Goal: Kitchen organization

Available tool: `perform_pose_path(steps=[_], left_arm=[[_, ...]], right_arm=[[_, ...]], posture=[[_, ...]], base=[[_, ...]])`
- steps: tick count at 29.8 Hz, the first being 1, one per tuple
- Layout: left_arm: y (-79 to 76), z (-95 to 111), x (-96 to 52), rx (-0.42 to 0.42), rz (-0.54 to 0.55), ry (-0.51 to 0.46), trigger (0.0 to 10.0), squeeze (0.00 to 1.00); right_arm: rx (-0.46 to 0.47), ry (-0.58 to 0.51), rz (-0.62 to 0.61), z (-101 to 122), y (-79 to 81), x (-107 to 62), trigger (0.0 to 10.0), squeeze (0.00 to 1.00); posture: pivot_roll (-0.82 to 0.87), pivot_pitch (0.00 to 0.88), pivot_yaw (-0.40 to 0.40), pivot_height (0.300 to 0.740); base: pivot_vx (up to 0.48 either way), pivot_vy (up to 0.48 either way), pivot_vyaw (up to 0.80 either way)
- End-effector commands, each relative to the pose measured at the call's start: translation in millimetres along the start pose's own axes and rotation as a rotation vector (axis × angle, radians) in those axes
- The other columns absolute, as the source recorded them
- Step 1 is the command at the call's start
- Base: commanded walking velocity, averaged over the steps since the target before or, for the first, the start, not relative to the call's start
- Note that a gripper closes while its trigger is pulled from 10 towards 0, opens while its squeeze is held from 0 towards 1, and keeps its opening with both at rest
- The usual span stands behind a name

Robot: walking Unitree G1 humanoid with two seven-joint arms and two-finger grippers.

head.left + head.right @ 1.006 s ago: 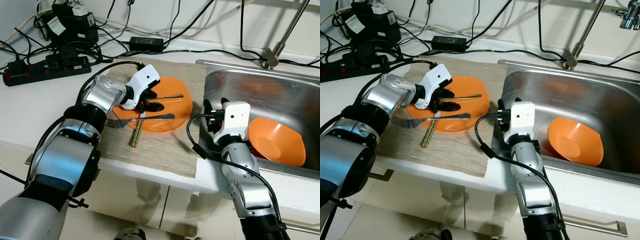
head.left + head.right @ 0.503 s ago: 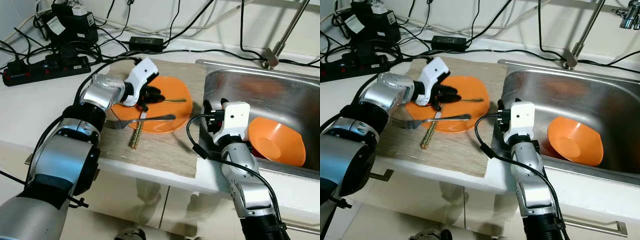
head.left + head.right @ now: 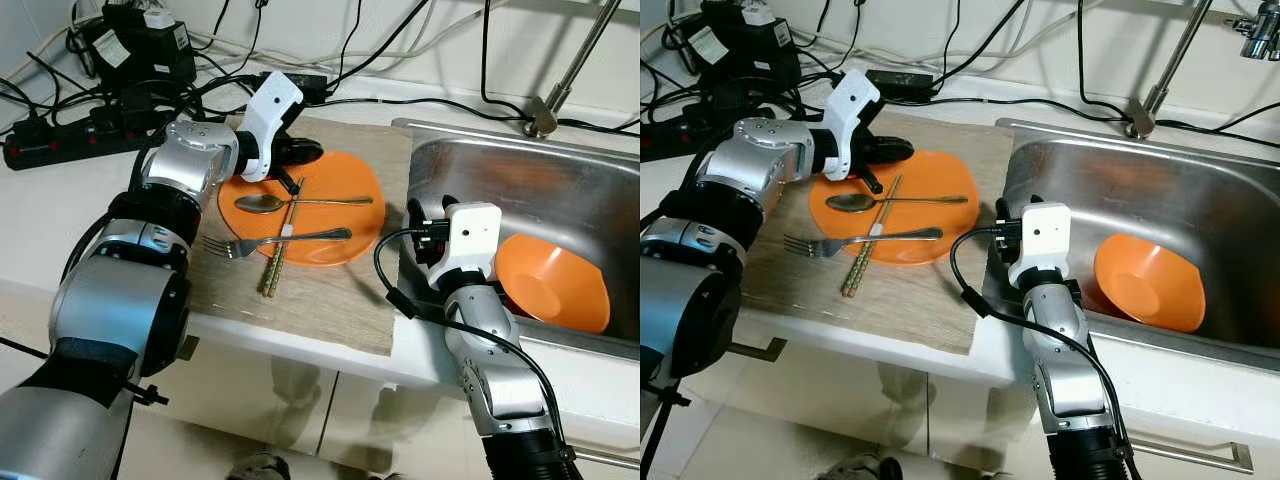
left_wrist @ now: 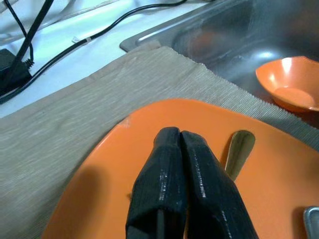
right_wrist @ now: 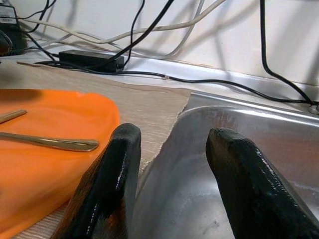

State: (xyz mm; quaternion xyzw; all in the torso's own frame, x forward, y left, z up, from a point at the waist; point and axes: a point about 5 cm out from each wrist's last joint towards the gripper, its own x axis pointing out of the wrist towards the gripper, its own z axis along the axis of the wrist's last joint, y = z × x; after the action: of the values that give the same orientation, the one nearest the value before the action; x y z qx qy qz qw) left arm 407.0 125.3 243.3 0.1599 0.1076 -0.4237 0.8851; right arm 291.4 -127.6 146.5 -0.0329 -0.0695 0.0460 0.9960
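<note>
Since a second earlier, the left gripper had lifted off the orange plate to its far rim, fingers pressed together on nothing, uncovering a spoon lying across the plate. A fork crossed the plate's near edge, and chopsticks ran from the plate onto the mat on the desk. Right of the plate, the right gripper hung spread and empty at the sink edge, an orange bowl inside.
</note>
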Motion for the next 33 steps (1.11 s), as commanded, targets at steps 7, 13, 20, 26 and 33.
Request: perform_pose_path(steps=[7,13,20,26,33], left_arm=[[1.8,-4.8,-3.5,0.132,-0.001,0.106,10.0,1.00],[5.3,-9.5,-8.3,0.155,-0.007,0.154,10.0,1.00],[3.9,-13.3,-10.3,0.179,-0.046,0.175,10.0,1.00],[4.5,-15.2,-13.6,0.182,-0.067,0.181,10.0,1.00],[6.7,-17.8,-17.9,0.179,-0.068,0.187,10.0,1.00]], right_arm=[[-0.004,0.004,0.000,1.2,-3.4,-1.3,10.0,0.00],[-0.002,0.006,-0.008,0.5,-4.5,-2.0,10.0,0.00],[-0.002,0.010,-0.012,-0.3,-5.5,-2.4,10.0,0.00],[-0.002,0.011,-0.010,-0.5,-4.0,-1.5,10.0,0.00],[0.000,0.014,-0.006,-1.2,-2.7,-1.2,10.0,0.00]], posture=[[0.01,0.009,-0.027,0.740],[0.01,0.014,-0.020,0.740],[0.01,0.017,-0.023,0.740],[0.01,0.018,-0.024,0.740],[0.02,0.022,-0.027,0.740]], base=[[0.000,0.000,0.00],[0.000,0.000,0.00],[0.000,0.000,0.00],[0.000,0.000,0.00],[0.000,0.000,0.00]])
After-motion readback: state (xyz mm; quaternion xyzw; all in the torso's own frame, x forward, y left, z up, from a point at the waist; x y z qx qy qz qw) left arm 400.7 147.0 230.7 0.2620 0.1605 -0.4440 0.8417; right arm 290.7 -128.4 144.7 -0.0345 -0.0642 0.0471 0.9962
